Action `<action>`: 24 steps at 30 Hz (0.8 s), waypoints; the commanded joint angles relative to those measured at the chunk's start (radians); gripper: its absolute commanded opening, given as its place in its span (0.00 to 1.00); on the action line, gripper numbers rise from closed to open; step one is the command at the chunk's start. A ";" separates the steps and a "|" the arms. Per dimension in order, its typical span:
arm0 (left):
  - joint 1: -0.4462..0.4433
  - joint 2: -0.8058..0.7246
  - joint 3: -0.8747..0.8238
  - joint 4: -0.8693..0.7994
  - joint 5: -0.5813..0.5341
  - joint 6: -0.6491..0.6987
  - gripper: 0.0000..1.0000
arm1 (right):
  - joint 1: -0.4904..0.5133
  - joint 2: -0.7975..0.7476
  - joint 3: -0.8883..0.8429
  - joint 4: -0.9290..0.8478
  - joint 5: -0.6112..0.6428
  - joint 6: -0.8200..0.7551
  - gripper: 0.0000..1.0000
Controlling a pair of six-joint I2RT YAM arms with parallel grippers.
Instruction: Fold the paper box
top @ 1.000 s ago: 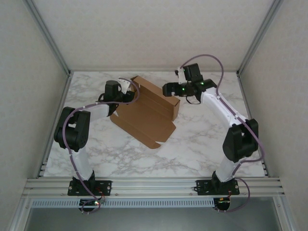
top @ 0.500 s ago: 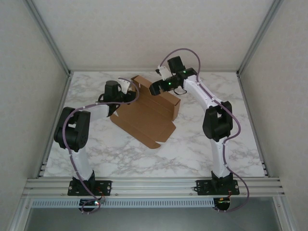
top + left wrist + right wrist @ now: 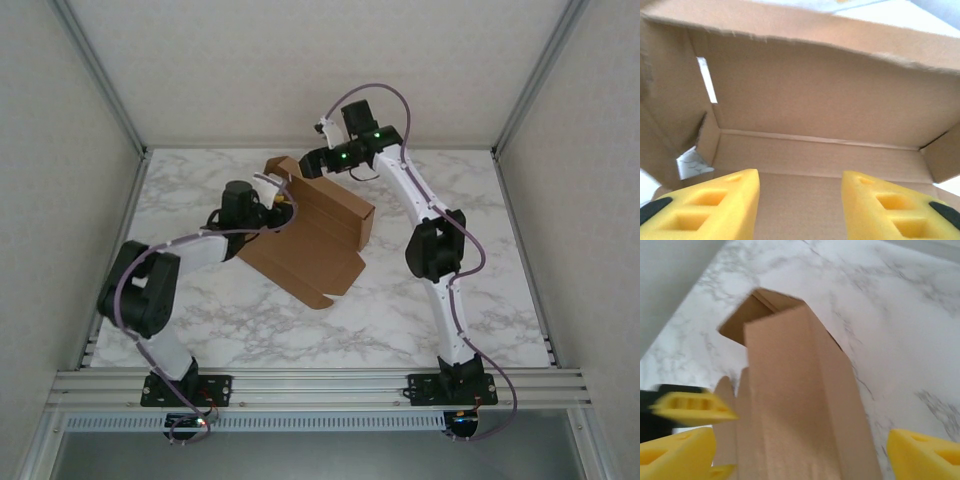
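Left gripper [image 3: 800, 176]: sat about half open inside the paper box [image 3: 312, 232], yellow fingers [image 3: 725, 202] high over the box floor [image 3: 800, 220], with nothing between them. Faced the tall back wall [image 3: 820, 95] from close up. Only hung over the floor, did not push on it.

Right gripper [image 3: 800, 452]: stood wide open above the top edge of that back wall, one finger [image 3: 922, 452] on each side, with a gap both ways. Held nothing.

Paper box: lay near the middle of the marble table [image 3: 440, 300], a bit to the back, half made. Had the back wall up, a side flap [image 3: 281, 168] up at the left end, and the wide front flap [image 3: 320, 280] flat on the table toward the arms. Showed one bright slit [image 3: 706, 80] near the left corner.

Looked like the step of folding the back wall over and tucking it in. Needed the left gripper low, to stop the box from sliding. Needed the right gripper to come straight down over the edge, not off to one side, and to squeeze softly so as not to crush the cardboard. Then best to roll the wall inward along its crease, slowly, and press it down flat. Also had to keep both grippers from bumping at the crowded left end.
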 commanded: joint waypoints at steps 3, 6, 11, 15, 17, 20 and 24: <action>0.018 -0.244 -0.065 0.093 -0.051 -0.076 0.50 | -0.029 -0.310 -0.278 0.159 0.248 0.165 0.84; 0.057 -0.246 0.005 0.089 -0.150 -0.126 0.52 | -0.048 -0.415 -0.376 0.155 0.304 0.246 0.80; 0.126 0.034 0.351 -0.089 -0.316 -0.198 0.52 | -0.056 -0.583 -0.614 0.163 0.405 0.349 0.67; 0.195 0.279 0.619 -0.170 -0.212 -0.320 0.53 | -0.092 -0.726 -0.791 0.133 0.357 0.491 0.70; 0.216 0.396 0.732 -0.195 -0.131 -0.369 0.53 | -0.095 -0.795 -0.872 0.122 0.362 0.547 0.76; 0.229 0.562 0.916 -0.292 -0.016 -0.385 0.53 | -0.106 -0.880 -0.981 0.130 0.349 0.658 0.78; 0.233 0.666 0.993 -0.301 0.130 -0.497 0.52 | -0.111 -0.911 -1.071 0.177 0.269 0.767 0.80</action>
